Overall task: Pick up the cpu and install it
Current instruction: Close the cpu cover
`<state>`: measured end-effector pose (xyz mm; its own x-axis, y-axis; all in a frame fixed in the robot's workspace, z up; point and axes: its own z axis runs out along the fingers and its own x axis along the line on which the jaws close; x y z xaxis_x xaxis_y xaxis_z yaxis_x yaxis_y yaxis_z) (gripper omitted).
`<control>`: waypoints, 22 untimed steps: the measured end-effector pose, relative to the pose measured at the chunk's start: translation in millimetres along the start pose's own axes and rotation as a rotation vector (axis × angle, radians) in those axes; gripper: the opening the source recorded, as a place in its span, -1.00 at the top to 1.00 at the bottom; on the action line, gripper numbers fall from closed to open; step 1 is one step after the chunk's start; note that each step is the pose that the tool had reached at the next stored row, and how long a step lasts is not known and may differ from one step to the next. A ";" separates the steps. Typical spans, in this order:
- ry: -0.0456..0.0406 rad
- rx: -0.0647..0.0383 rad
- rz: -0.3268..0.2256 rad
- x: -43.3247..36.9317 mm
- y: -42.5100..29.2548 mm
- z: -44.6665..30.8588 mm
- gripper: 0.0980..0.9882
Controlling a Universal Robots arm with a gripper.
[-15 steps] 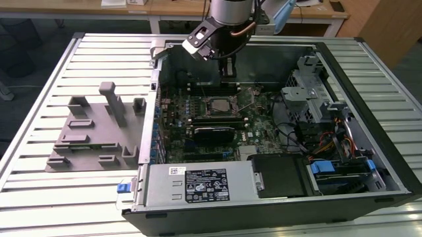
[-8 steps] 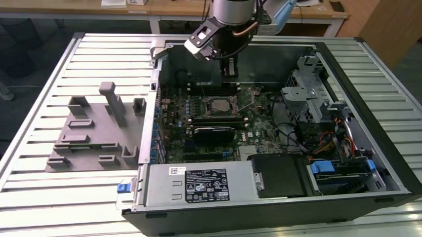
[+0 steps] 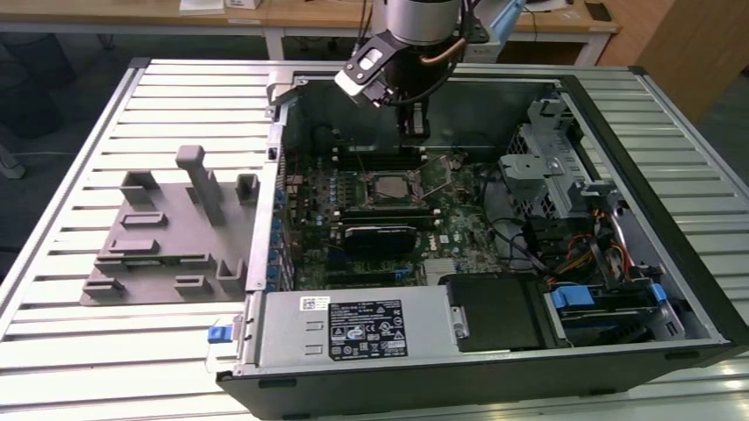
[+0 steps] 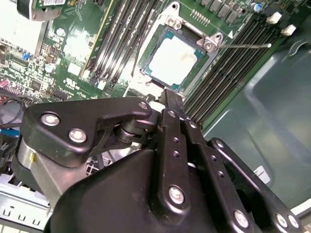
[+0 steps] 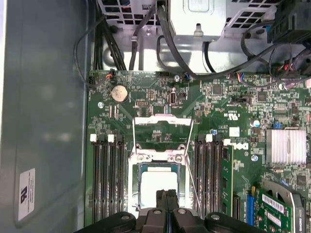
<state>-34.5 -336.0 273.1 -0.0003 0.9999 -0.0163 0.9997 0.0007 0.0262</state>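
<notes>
The cpu is a flat square chip with a pale silver top. It lies in the motherboard socket, also seen in the first wrist view as the cpu and in the exterior view. The socket's metal load frame is swung back off it, and its thin lever sticks out sideways. My gripper hangs above the board just behind the socket. Its black fingers are pressed together with nothing between them, tips close over the socket's edge.
The open computer case lies on a slatted metal table. Memory slots flank the socket on both sides. A drive cage, cables and a power supply crowd the case. A grey holder fixture stands outside, on the exterior view's left.
</notes>
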 end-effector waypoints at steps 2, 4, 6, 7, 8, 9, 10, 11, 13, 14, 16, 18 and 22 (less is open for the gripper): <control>0.0000 0.000 0.000 0.0 2.4 0.1 0.98; 0.0000 0.000 0.000 0.0 5.7 0.1 0.98; 0.0000 0.000 0.000 0.0 9.1 0.2 0.98; 0.0000 0.000 0.000 0.0 10.9 0.3 0.98; 0.0001 0.000 0.000 0.0 12.8 0.3 0.98; 0.0000 0.000 0.000 0.0 14.9 0.4 0.98; 0.0000 0.000 0.000 0.0 17.3 0.4 0.98; 0.0000 0.000 0.000 0.0 19.8 0.5 0.98; 0.0001 0.000 0.000 0.0 23.9 0.6 0.98; 0.0000 0.000 0.000 0.0 25.8 0.7 0.98; 0.0001 0.000 0.000 0.0 29.5 0.8 0.98; 0.0000 0.000 0.000 0.0 33.4 0.9 0.98; 0.0000 0.000 0.000 0.1 41.6 1.2 0.98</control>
<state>7.1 -335.8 273.0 -0.0003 0.9999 -0.0163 0.9997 0.0007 0.0261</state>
